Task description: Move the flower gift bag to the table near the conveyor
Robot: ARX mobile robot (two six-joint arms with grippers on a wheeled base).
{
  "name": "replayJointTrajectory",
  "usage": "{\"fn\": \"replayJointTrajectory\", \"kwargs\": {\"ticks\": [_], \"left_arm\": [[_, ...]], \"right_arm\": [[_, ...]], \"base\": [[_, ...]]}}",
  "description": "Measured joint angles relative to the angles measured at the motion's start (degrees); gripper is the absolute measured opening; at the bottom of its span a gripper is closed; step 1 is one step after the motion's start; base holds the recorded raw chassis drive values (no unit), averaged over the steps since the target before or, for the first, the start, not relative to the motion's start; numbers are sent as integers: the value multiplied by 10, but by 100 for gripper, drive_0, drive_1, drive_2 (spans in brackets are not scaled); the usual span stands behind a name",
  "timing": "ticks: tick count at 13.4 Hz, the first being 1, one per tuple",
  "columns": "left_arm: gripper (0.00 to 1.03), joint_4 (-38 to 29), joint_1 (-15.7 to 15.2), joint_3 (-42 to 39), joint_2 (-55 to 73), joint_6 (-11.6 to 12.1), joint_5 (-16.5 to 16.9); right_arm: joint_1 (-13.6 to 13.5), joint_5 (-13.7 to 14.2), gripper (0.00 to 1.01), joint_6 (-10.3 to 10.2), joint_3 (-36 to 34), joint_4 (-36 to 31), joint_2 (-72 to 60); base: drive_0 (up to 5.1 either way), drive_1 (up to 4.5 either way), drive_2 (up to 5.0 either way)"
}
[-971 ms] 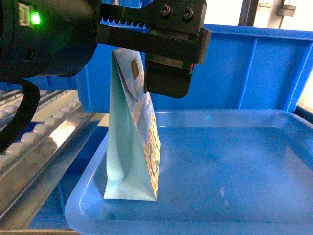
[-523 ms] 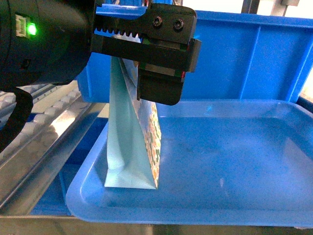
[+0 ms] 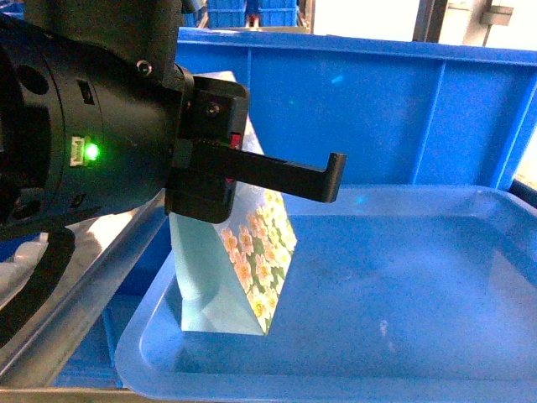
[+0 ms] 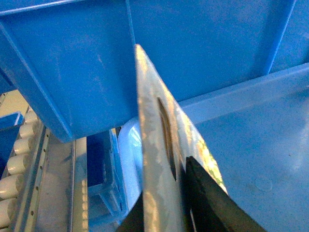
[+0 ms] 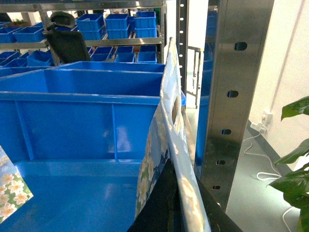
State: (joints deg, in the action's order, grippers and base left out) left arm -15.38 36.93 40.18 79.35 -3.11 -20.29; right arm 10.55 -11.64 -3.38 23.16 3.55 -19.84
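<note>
The flower gift bag (image 3: 260, 252) stands tilted in the glossy blue tray (image 3: 403, 285), blossom face toward me and mint-green side on the left. Its base looks to touch the tray floor. My left gripper (image 3: 327, 178) is shut on the bag's top edge. The left wrist view shows that edge (image 4: 152, 135) with its oval handle hole clamped in the left gripper (image 4: 166, 188). The conveyor (image 4: 19, 159) lies left of the tray. My right gripper (image 5: 183, 188) is shut on another flowered bag (image 5: 166, 121). The table is out of view.
A tall blue bin (image 3: 377, 109) stands right behind the tray. The conveyor's steel frame (image 3: 101, 269) runs along the tray's left rim. In the right wrist view a perforated steel post (image 5: 231, 96) stands close on the right, a plant (image 5: 294, 145) beyond it.
My left gripper has turned and swung lower with the bag. The bag now leans and shows its blossom face instead of its narrow edge.
</note>
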Motion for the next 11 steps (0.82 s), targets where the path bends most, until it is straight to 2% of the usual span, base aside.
{"fn": "replayJointTrajectory", "kwargs": {"ticks": [1, 4, 6, 9, 11], "left_arm": [[2, -1, 0, -1, 0, -4, -1], [2, -12, -9, -15, -16, -4, -12], [2, -31, -26, -29, -46, 11, -17], [2, -49, -75, -44, -106, 36, -5], [2, -41, -120, -65, -149, 50, 8]], "right_arm": [[0, 0, 2, 0, 0, 0, 0], [0, 0, 2, 0, 0, 0, 0], [0, 0, 2, 0, 0, 0, 0], [0, 0, 2, 0, 0, 0, 0], [0, 0, 2, 0, 0, 0, 0]], "base": [[0, 0, 0], [0, 0, 0], [0, 0, 0], [0, 0, 0], [0, 0, 0]]}}
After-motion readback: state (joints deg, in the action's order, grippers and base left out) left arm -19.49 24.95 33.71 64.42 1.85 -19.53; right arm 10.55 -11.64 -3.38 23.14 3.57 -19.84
